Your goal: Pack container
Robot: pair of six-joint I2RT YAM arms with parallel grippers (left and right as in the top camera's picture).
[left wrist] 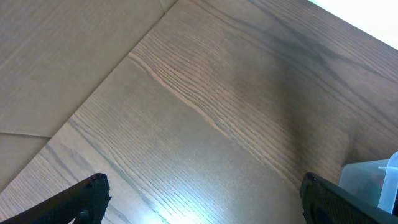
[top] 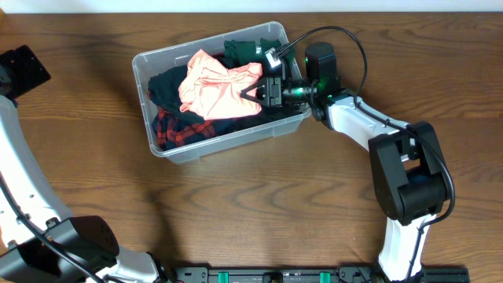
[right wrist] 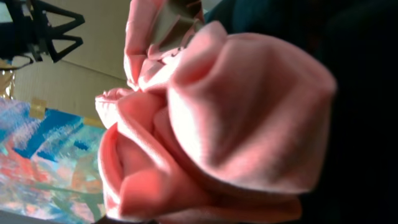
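Observation:
The clear plastic container (top: 165,149) stands at the back middle of the table, holding a pink garment (top: 212,86), a red-and-black plaid cloth (top: 185,130), dark cloth and green cloth (top: 247,49). My right gripper (top: 251,91) reaches in over the container's right rim and is opening at the pink garment's right edge. In the right wrist view the pink garment (right wrist: 211,124) fills the frame and hides the fingers. My left gripper (left wrist: 205,208) is open and empty above bare table at the far left (top: 23,69). A container corner (left wrist: 373,180) shows in its view.
The wooden table (top: 259,204) extends in front of and to both sides of the container. The right arm (top: 409,173) stretches from the front right edge. The left arm's base (top: 71,244) is at the front left.

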